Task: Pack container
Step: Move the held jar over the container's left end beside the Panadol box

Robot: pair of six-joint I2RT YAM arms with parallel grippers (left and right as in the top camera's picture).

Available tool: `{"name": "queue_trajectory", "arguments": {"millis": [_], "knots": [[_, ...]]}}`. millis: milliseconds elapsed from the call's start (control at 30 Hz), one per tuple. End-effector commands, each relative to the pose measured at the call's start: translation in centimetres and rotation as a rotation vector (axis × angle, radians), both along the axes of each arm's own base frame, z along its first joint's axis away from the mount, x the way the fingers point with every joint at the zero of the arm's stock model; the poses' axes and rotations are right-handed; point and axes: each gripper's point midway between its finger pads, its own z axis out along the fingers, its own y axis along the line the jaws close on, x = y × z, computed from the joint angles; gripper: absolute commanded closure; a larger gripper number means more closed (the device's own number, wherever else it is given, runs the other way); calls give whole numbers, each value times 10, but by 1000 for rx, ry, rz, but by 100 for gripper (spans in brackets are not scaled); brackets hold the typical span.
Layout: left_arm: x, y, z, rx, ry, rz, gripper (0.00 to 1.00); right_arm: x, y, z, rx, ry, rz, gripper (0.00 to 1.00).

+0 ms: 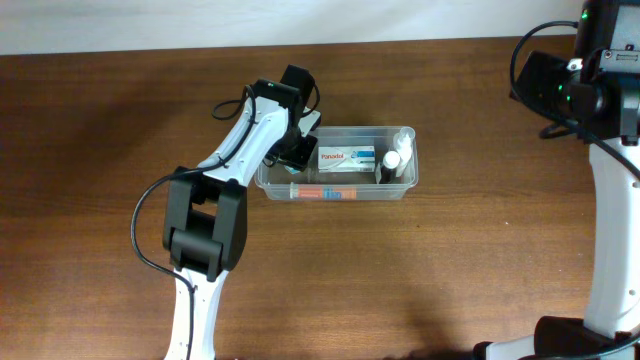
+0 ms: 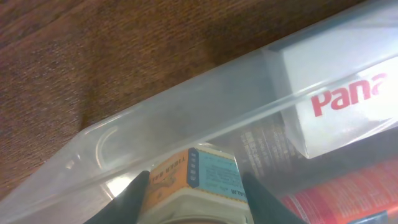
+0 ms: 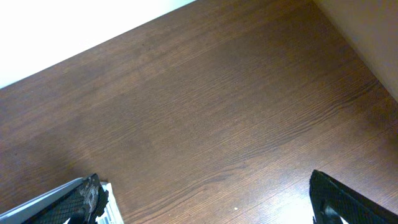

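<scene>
The clear plastic container (image 1: 410, 180) sits mid-table. It holds a white Panadol box (image 1: 346, 157), a white bottle (image 1: 398, 156) and a red and blue tube (image 1: 320, 192). My left gripper (image 1: 298, 150) is at the container's left end, shut on a small jar with an orange and blue label (image 2: 199, 180), held just inside the container wall (image 2: 186, 118). The Panadol box (image 2: 348, 99) and the red tube (image 2: 348, 193) show beyond it. My right gripper (image 3: 205, 199) is open and empty over bare table at the far right, away from the container.
The brown wooden table (image 1: 480, 270) surrounds the container. The right arm's base and cables (image 1: 600, 90) stand at the right edge. A white wall edge runs along the back of the table.
</scene>
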Motion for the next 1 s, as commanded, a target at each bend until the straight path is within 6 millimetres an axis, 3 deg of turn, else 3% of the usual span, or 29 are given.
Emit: {"name": "queue_trajectory", "arguments": {"millis": [0, 167, 333, 600, 967], "knots": [[11, -5, 9, -9, -35, 19, 73, 0, -5, 7, -16, -16, -17, 2], [15, -7, 19, -16, -48, 29, 72, 0, -5, 7, -16, -16, -17, 2], [10, -5, 19, -7, -28, 29, 66, 0, -5, 7, -16, -16, -17, 2], [10, 0, 18, 17, -33, 33, 66, 0, -5, 6, -16, -16, -17, 2], [25, 7, 20, 50, -94, 180, 67, 0, -5, 6, -16, -16, -17, 2]]}}
